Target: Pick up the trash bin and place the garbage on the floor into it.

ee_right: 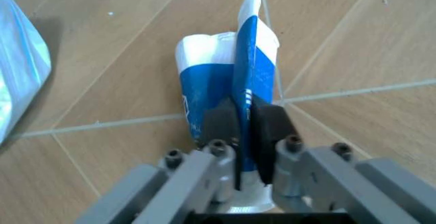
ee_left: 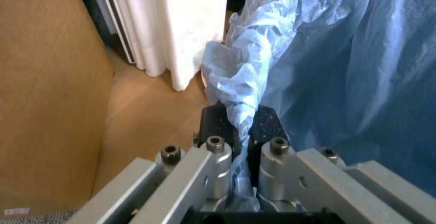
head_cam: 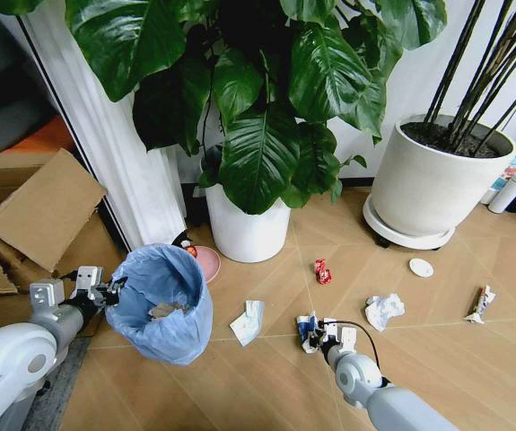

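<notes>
The trash bin point(head_cam: 161, 303), black with a crinkly light-blue bag, stands low on the left with some litter inside. My left gripper point(head_cam: 107, 291) is shut on its bag-covered rim point(ee_left: 240, 99), with the plastic pinched between the pads point(ee_left: 271, 127). My right gripper point(head_cam: 319, 330) is down at the floor point(head_cam: 266, 377), shut on a blue-and-white wrapper point(ee_right: 235, 76). More garbage lies around: a white paper piece point(head_cam: 249, 321), a red wrapper point(head_cam: 322, 271), a crumpled white wad point(head_cam: 384, 310), a white disc point(head_cam: 421, 267) and a slim tube-like wrapper point(head_cam: 480, 303).
Cardboard boxes point(head_cam: 42, 206) and a white curtain point(head_cam: 132, 171) bound the left side. A white pot point(head_cam: 247, 232) with a large-leaved plant stands behind the bin, beside a pink dish point(head_cam: 209, 262). A bigger white pot point(head_cam: 432, 184) and a white bottle point(head_cam: 509, 191) are far right.
</notes>
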